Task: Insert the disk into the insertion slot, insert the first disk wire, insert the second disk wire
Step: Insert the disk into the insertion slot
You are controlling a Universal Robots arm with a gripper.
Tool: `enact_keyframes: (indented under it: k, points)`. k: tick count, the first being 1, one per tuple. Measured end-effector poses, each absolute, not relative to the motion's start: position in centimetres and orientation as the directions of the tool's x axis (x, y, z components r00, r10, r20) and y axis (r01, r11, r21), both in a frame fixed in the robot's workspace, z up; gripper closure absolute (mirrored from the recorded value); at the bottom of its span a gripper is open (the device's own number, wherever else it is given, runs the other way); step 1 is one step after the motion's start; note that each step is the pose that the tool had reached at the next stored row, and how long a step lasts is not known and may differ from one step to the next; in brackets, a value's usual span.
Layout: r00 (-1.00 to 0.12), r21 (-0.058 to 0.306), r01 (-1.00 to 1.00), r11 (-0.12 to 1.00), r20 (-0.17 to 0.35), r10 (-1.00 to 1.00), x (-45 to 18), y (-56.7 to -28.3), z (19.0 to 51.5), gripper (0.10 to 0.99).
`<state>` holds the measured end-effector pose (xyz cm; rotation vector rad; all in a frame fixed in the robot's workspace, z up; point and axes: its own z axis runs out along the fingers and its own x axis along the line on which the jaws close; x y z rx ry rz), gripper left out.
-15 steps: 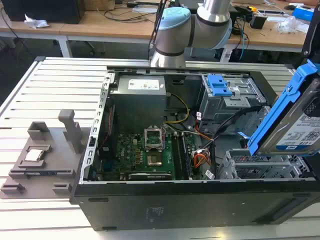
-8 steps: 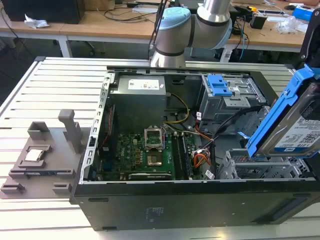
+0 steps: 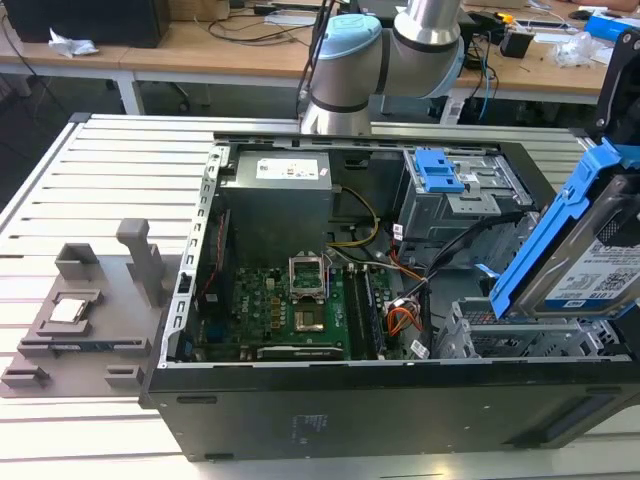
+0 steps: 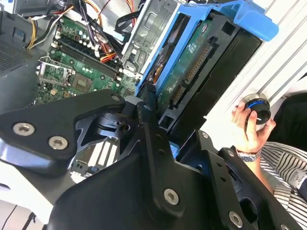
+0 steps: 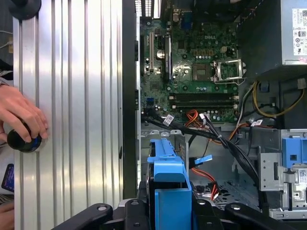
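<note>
Pincer (image 5: 171, 211) is closed on the disk (image 3: 585, 250), with black fingers (image 4: 149, 112) clamping the blue carrier on both flanks. The disk is held above the insertion slot (image 3: 520, 335), at the corner of the open computer case (image 3: 350, 410) nearest the exterior view's right. Its long axis is steeply tilted: the upper end leans toward the exterior view's right and the lower end drops toward the slot mouth. Whether it touches the cage cannot be told. Room here is tight. Black cables (image 3: 470, 240) run just beside the carrier's lower edge, and the taller cage with the blue latch (image 3: 438, 170) stands near behind. The case rests on a slatted metal tabletop (image 3: 90, 190), right beside a grey fixture (image 3: 80, 320). The exterior view shows the labelled face; the second wrist view shows the green circuit-board face and a row of pins. Both wrist views show a person's hand (image 5: 19, 112) on a black knob (image 5: 21, 140) on the tabletop, outside the case wall
</note>
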<state>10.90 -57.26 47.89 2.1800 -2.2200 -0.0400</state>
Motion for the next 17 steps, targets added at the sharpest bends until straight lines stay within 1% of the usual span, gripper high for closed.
enact_keyframes:
  k: [17]
  points:
    - [-0.018, 0.039, -0.999, 0.018, 0.003, -1.0, 10.9, -57.3, 46.5, 0.725]
